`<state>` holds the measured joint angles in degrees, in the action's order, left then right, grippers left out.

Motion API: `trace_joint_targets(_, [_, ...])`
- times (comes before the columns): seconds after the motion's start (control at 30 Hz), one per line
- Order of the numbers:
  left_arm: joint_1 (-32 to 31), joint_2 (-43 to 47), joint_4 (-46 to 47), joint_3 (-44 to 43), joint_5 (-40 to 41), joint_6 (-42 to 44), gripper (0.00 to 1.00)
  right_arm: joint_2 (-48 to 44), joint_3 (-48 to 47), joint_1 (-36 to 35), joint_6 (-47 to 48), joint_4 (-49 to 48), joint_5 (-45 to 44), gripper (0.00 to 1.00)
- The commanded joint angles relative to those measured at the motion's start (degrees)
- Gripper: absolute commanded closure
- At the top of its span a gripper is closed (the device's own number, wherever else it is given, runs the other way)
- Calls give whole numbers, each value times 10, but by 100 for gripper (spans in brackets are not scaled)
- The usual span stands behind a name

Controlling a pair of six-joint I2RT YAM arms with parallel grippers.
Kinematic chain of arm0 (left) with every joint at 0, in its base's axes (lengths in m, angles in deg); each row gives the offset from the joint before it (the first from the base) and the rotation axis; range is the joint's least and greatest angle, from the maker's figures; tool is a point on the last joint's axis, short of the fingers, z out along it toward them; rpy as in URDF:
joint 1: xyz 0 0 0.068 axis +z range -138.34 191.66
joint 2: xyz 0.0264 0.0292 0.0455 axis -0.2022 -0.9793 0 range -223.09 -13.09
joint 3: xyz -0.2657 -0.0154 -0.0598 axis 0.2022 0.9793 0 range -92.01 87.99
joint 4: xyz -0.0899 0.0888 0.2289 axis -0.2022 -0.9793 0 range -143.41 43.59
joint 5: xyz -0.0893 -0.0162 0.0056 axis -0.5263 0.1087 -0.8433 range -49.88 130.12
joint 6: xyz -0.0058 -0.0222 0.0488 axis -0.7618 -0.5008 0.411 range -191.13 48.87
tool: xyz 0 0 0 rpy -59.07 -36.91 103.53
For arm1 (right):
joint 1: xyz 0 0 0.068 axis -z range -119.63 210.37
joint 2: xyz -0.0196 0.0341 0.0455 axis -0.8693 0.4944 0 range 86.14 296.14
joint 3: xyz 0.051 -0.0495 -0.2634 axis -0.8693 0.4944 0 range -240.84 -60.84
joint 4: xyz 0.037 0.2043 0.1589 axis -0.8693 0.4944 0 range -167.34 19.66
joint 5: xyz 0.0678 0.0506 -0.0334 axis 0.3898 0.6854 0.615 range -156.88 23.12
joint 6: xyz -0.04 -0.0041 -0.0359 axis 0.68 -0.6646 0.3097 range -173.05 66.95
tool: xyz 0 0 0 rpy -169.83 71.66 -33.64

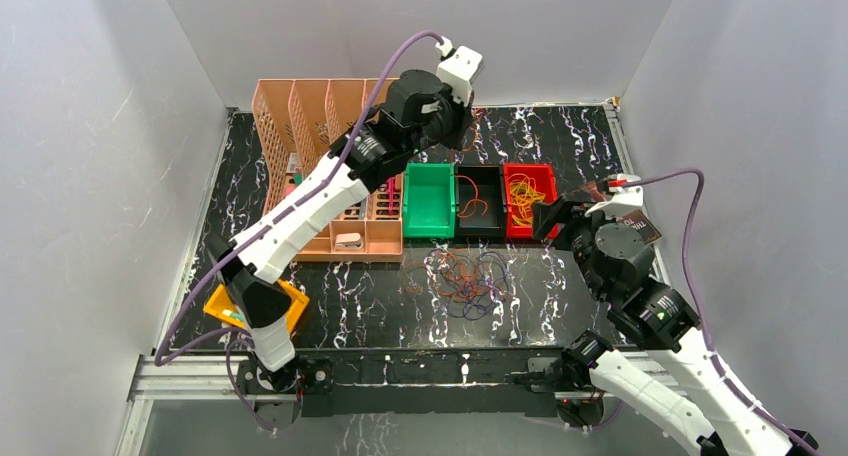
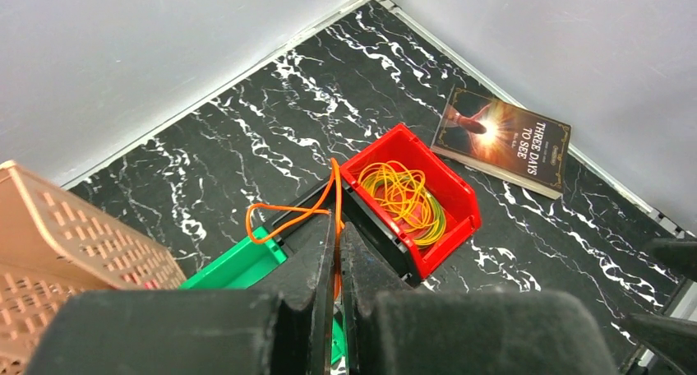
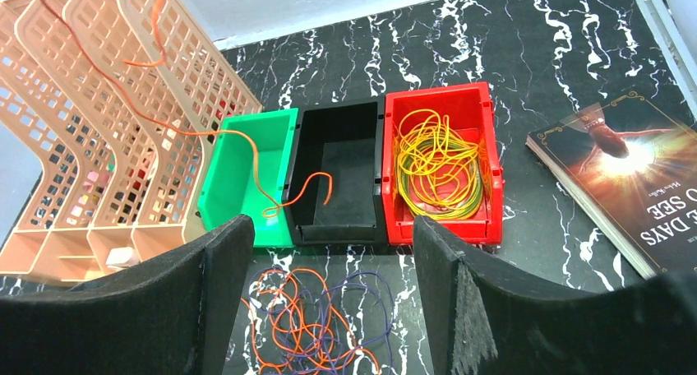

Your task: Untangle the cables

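The table (image 1: 560, 316) has a glossy black top with white veins like marble. At its near left corner sits a small yellow tray (image 1: 222, 304) of smooth plastic, partly under the left arm. Behind it, toward the far left corner, stands a file rack (image 1: 275, 126) of peach plastic, with walls that are a grid of small holes.

The left gripper (image 2: 338, 227) is high above the bins, and its black fingers are pressed together on one thin orange cable (image 2: 335, 186). This cable hangs down in a loose curve, crosses the green bin (image 3: 251, 120), and its end curls inside the black bin (image 3: 337, 128). Next in the same row is the red bin (image 3: 436, 95). All three bins are rectangular, smooth plastic and touch side by side. In the red bin lie yellow cables (image 3: 440, 165), coiled in round loops.

On the table just in front of the bins is a heap of cables (image 3: 312, 317), orange and dark blue, knotted together.

The right gripper (image 3: 330, 227) is raised to the right of the red bin with its jaws wide apart and nothing between them. Near the right edge lies a flat book (image 3: 625, 178) with a shiny cover.
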<state>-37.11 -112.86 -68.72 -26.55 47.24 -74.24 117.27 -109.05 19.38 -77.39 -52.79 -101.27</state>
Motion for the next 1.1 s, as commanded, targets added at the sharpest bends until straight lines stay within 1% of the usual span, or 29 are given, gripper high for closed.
trace_joint_targets(0.0, [3,-20,8,-49,-47,-7,100,-14,1,-2,-21,-3,-21,21])
trace_joint_targets(0.23, [5,-66,-5,-112,-64,-1,100,-21,12,-2,-31,3,-25,21])
trace_joint_targets(0.33, [7,-76,-5,-121,-64,1,100,-21,15,-2,-33,2,-27,20])
trace_joint_targets(0.47, [9,-85,-5,-118,-66,1,100,-18,17,-2,-33,-1,-25,20])
trace_joint_targets(0.7, [17,-85,13,-78,-58,3,100,-15,22,-2,-37,-3,-21,20])
trace_joint_targets(1.07, [36,-113,25,-70,-43,5,100,-4,28,-1,-44,-10,-7,20])
